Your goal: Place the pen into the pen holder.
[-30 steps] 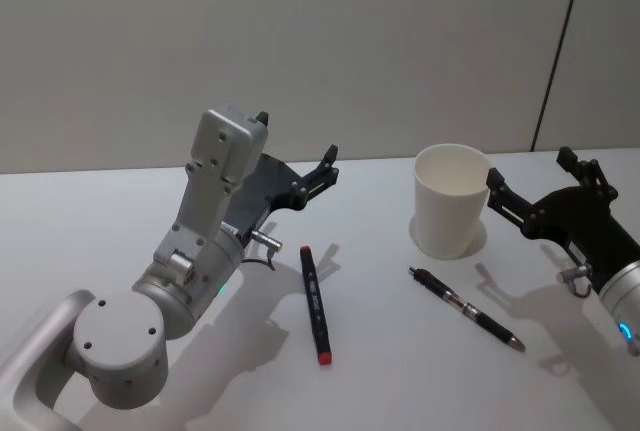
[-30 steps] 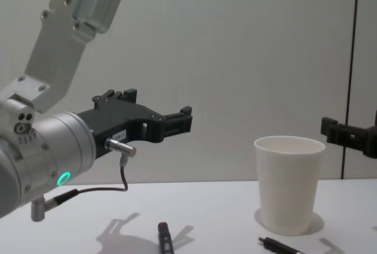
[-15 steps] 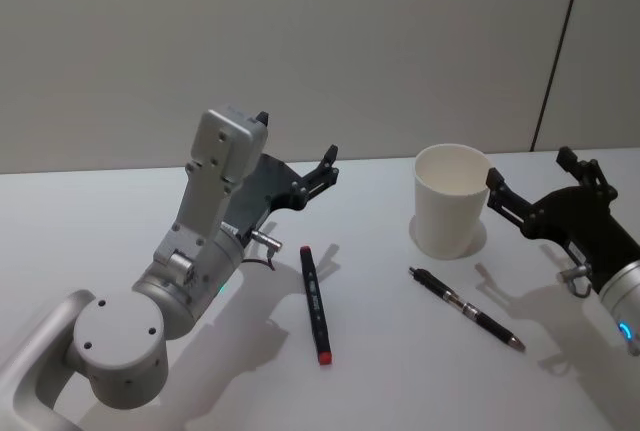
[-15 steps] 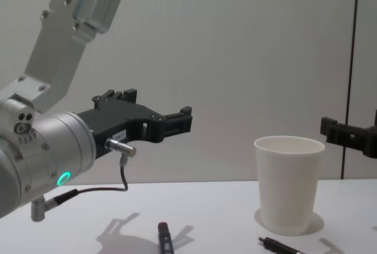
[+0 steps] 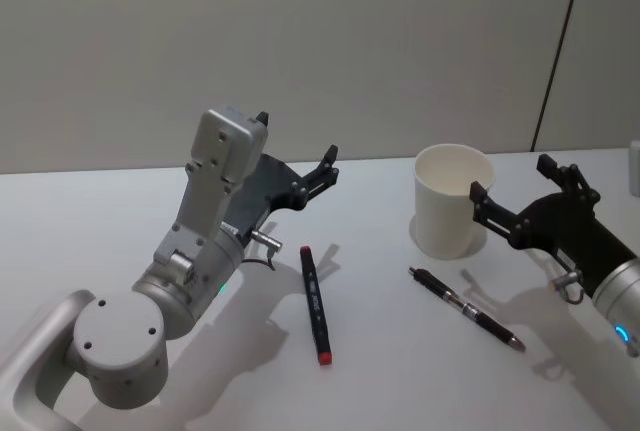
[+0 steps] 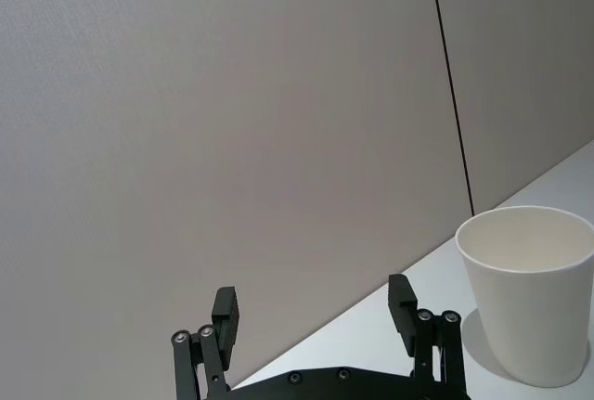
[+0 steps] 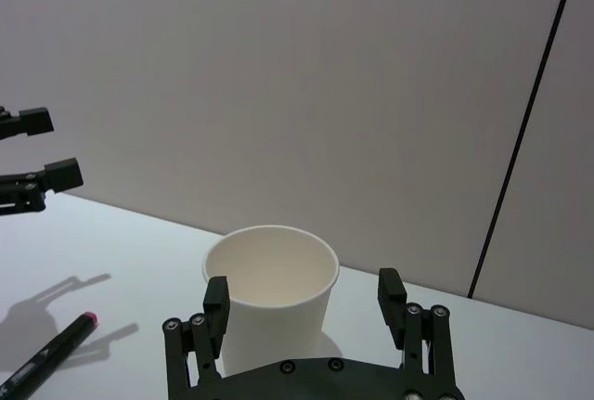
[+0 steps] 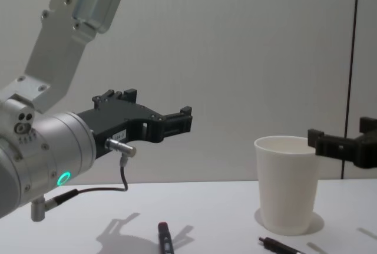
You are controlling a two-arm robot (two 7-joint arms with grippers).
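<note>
While both grippers hang empty, the right gripper (image 7: 303, 287) holds its jaws spread wide, level with the rim of the pen holder (image 5: 450, 201), a white paper cup just ahead of them. The slim black pen (image 5: 465, 308) lies on the table (image 5: 380, 381) below those jaws, nearer the robot. The left gripper (image 6: 314, 300), jaws also apart, hovers well apart, with a red-tipped black marker (image 5: 315, 291) below it. A fingertip could clip the light cup and tip it. One cup, one pen, one marker, two grippers.
</note>
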